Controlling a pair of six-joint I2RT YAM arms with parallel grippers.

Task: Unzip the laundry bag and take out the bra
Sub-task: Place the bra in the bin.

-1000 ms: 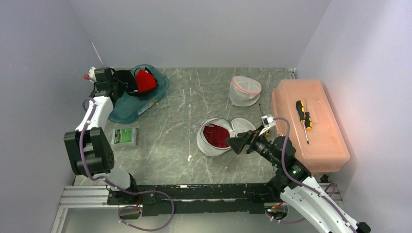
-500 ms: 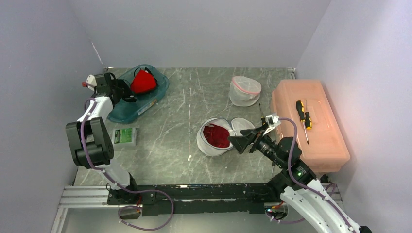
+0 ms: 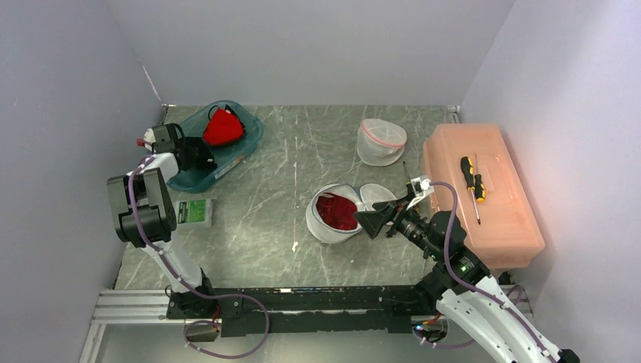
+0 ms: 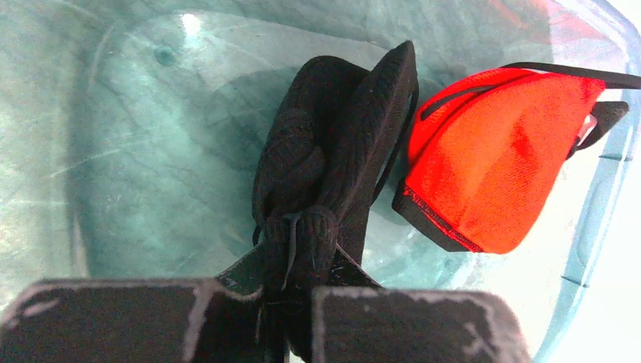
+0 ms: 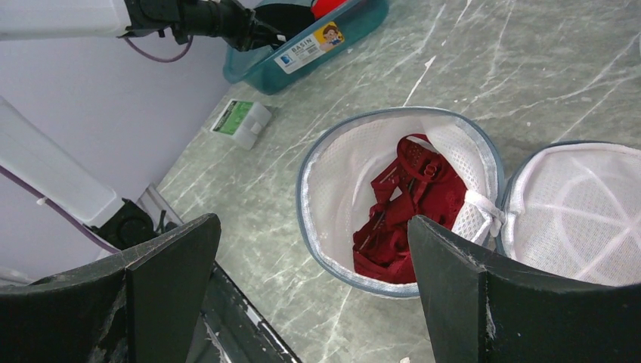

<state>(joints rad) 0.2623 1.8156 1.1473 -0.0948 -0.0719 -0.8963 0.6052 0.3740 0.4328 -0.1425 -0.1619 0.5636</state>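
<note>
Lying unzipped in the middle of the worktop [image 3: 280,174], the laundry bag [image 5: 321,174] shows its dark red bra [image 5: 404,208] bunched in the left half. Your right gripper [image 3: 372,221] hovers just beside the bag, jaws spread wide. Lower them into the shell, close on bunched fabric rather than mesh, then lift straight up. Your left gripper [image 4: 295,299], jaws pinching a black garment [image 4: 332,144], hangs in the teal basin [image 4: 128,151] beside an orange-red bra [image 4: 484,166].

Laundry bag [image 5: 326,198] mouth open, unobstructed above; its lid [image 5: 582,219] lies touching at right; basin [image 3: 250,142] seemingly well apart.
</note>
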